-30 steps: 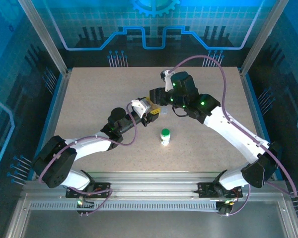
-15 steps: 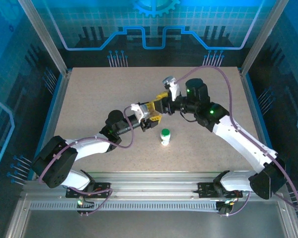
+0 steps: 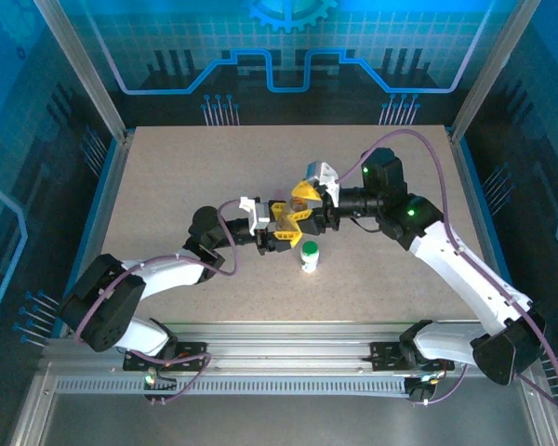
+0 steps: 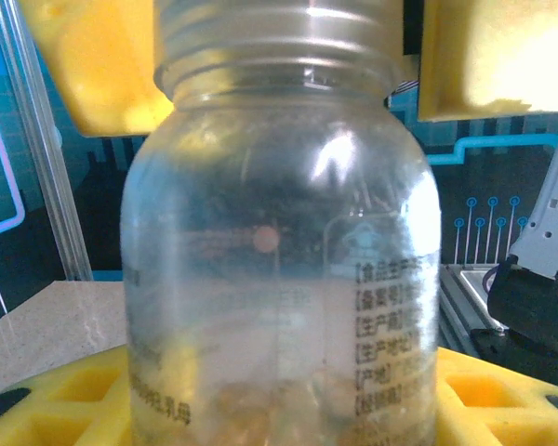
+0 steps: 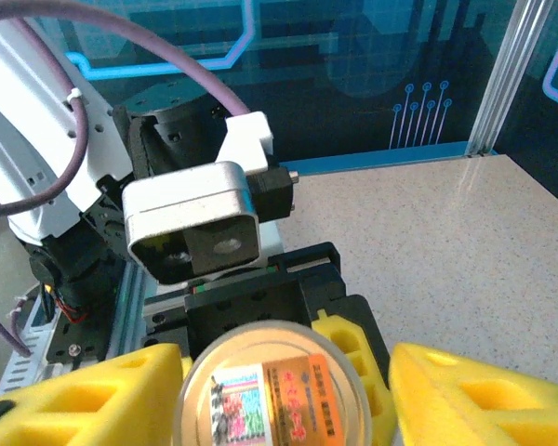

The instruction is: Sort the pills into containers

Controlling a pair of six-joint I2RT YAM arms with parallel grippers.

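Jaws of the left gripper are seen from above clamped on a clear bottle held over the middle of the table. Those of the right gripper are set apart at the bottle's top. A white bottle with green cap is left standing upright just beside them, closed and untouched. Whether loose pills lie on the surface cannot be told at this distance. Sorting is judged to be at an early stage, with the clear bottle apparently being opened.

From the left wrist, the clear bottle is shown gripped low between yellow pads. The right gripper's pads are seen flanking the threaded neck, with a gap visible on one side. Pale pills are glimpsed at the bottom, blurred and cut off, so their number cannot be told.

From the right wrist, the bottle's round top, bearing a coloured label, is framed between parted fingers. Whether that top is a cap or a seal cannot be determined.
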